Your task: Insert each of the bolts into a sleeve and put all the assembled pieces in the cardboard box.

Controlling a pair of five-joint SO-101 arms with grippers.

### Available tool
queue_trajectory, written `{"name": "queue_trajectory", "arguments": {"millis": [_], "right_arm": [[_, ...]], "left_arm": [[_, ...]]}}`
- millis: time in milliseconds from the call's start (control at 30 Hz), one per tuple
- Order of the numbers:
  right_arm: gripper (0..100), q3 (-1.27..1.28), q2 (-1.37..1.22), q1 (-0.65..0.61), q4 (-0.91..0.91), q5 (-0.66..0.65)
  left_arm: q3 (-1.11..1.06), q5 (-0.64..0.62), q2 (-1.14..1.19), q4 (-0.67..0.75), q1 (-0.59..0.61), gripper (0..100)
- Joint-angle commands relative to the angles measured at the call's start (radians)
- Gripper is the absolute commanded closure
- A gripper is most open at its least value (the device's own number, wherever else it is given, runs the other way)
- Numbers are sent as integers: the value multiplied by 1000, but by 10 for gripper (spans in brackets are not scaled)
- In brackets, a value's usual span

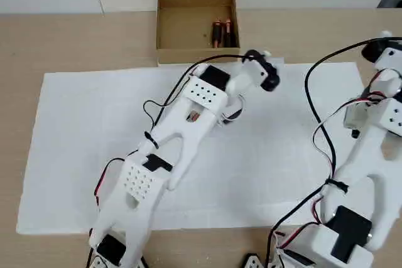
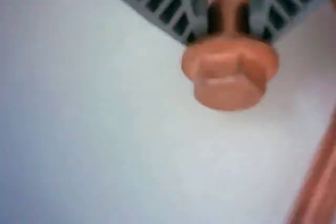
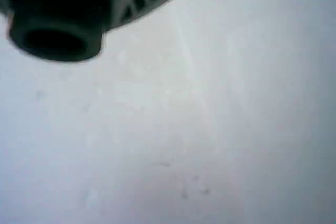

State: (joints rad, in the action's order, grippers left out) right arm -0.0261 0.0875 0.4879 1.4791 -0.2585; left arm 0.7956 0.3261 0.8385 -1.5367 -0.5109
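Your right gripper [image 3: 71, 1], out toward the right side of the table [image 1: 63, 36], is closed on a black sleeve [image 3: 55, 38]. The sleeve's round open end sticks out past a grey ribbed finger, with the white sheet [image 1: 94, 155] beneath it. Your left gripper [image 2: 228, 19] sits a little farther in, over the middle of that sheet at the end of its outstretched arm. It is clamped on a copper-coloured bolt [image 2: 229, 74]. Its grey ribbed fingers press the shank from both sides, and the broad head juts out beyond the fingertips, above the sheet. The two grippers are well apart, so the bolt is not yet in the sleeve. At the far side of the table, touching the sheet's far edge, the cardboard box [image 1: 164, 23] stands open. Inside it, toward the right wall, two assembled pieces [image 1: 220, 32] lie side by side, copper with black bands, their lengths running near to far.
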Motion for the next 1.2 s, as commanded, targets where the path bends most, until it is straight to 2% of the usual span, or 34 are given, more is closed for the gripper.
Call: {"name": "queue_trajectory", "arguments": {"millis": [0,233,400,633,867,1167], "right_arm": [[995,-12,45,5,-4,-2],[995,-12,45,4,-2,-2],[995,-12,48,-22,2,-2],[995,-12,50,-84,4,-2],[995,-12,45,-143,4,0],[995,6,44,-252,-5,40]], "left_arm": [[160,-8,-23,-78,-21,975],[372,-9,-23,-213,-12,976],[456,-71,-44,-215,31,985],[447,-144,-170,-218,141,995],[117,-198,-367,-218,272,995],[-325,-198,-595,-209,417,995]]}}
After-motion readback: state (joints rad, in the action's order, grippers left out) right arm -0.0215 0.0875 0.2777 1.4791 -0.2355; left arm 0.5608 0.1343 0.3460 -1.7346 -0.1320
